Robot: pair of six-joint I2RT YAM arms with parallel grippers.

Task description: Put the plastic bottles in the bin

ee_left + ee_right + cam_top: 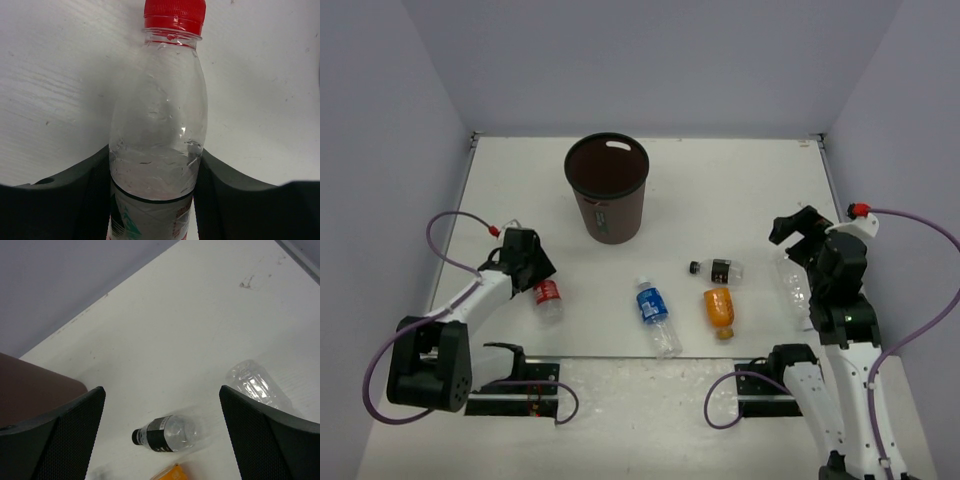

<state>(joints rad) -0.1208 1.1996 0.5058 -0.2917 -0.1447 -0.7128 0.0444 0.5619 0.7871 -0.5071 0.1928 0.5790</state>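
Observation:
My left gripper (pixel 538 278) is shut on the red-label plastic bottle (pixel 549 300), which lies on the table at the left. In the left wrist view both black fingers (pixel 80 200) press the bottle's (pixel 157 125) sides just above its label, red cap pointing away. A blue-label bottle (pixel 654 306), an orange bottle (pixel 719 309) and a black-label bottle (pixel 718 269) lie mid-table. A plain clear bottle (pixel 793 285) lies under my right arm. My right gripper (pixel 800 228) hangs open above the table, nothing between its fingers (pixel 65 435). The maroon bin (pixel 615 215) stands upright at the back.
The right wrist view shows the black-label bottle (pixel 167 434), the clear bottle (pixel 255 385), a sliver of the orange one (pixel 172 474) and the bin's side (pixel 30 385). White walls enclose the table on three sides. Purple cables loop beside both arms.

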